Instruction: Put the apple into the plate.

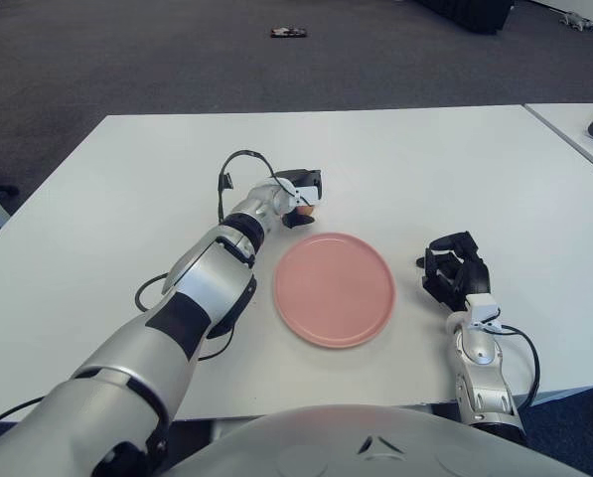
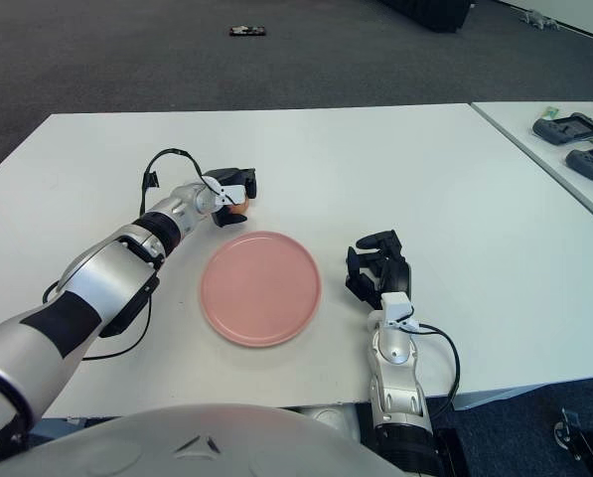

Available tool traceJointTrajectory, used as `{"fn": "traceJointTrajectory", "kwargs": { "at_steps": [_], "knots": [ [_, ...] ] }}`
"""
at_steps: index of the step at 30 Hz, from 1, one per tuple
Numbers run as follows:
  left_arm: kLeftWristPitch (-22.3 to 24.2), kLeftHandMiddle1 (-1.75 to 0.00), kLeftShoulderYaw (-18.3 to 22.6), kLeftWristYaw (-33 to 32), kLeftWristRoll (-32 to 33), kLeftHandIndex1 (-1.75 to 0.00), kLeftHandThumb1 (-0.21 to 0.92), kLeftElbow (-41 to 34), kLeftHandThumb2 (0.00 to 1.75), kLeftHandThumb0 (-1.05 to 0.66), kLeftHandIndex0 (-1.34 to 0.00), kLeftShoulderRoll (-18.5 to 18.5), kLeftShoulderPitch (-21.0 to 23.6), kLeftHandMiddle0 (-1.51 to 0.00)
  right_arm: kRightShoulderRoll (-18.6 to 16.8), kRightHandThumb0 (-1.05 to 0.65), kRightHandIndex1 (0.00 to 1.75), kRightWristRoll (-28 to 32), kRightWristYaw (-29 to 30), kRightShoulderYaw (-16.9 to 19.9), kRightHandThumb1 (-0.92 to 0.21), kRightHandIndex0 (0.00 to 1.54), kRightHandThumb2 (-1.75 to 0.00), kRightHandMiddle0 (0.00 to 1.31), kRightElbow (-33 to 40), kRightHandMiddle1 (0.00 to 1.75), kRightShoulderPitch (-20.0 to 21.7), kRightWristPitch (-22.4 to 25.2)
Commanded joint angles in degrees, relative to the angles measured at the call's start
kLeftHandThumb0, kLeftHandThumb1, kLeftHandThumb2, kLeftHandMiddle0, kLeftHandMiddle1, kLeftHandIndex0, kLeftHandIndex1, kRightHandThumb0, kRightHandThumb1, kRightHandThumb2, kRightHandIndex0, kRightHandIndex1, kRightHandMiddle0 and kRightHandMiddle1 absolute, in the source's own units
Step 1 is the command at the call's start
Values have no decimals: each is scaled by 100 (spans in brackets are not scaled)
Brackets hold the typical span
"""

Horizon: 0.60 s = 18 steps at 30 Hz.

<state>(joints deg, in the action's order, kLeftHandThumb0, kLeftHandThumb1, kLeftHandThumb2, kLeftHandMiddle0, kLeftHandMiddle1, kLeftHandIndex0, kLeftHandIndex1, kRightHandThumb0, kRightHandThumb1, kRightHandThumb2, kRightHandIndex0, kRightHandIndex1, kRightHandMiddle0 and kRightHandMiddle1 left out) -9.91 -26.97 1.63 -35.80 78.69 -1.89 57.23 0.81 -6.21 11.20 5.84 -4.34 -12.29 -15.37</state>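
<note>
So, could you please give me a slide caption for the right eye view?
Left hand grasps the apple just behind the empty pink plate; right hand beside the plate.

Smooth matt white surface (image 1: 127, 189), matt pink plate (image 1: 334, 289) with a soft sheen beside the left hand (image 1: 303, 191), glossy silver plastic arm shells, black matt plastic right hand (image 1: 455, 269), dark rough carpet floor (image 1: 127, 60)

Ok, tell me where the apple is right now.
The apple sits in the left robot hand, just beyond the far-left rim of the pink plate on the white table, mostly hidden by the fingers.
</note>
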Motion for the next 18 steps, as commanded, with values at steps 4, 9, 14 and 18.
{"fn": "traceJointTrajectory", "kwargs": {
  "at_steps": [4, 9, 14, 18],
  "knots": [
    [-115, -175, 111, -103, 69, -175, 24, -18, 141, -49, -66, -197, -19, -125, 100, -37, 122, -23, -25, 64, -71, 60, -82, 32, -156, 175, 45, 186],
    [-307, -175, 205, -51, 144, -175, 24, -69, 141, -49, -66, -361, 71, -125, 118, -37, 122, -44, -12, 56, -71, 59, -82, 32, -172, 175, 79, 210],
    [-558, -175, 309, 16, 248, -175, 25, -157, 140, -49, -66, -499, 179, -126, 120, -37, 123, -57, -6, 47, -73, 60, -80, 31, -153, 175, 118, 291],
    [-746, -175, 396, 0, 322, -175, 25, -188, 139, -49, -66, -555, 189, -127, 115, -37, 124, -50, -9, 45, -73, 60, -79, 30, -142, 175, 145, 349]
  ]
}}
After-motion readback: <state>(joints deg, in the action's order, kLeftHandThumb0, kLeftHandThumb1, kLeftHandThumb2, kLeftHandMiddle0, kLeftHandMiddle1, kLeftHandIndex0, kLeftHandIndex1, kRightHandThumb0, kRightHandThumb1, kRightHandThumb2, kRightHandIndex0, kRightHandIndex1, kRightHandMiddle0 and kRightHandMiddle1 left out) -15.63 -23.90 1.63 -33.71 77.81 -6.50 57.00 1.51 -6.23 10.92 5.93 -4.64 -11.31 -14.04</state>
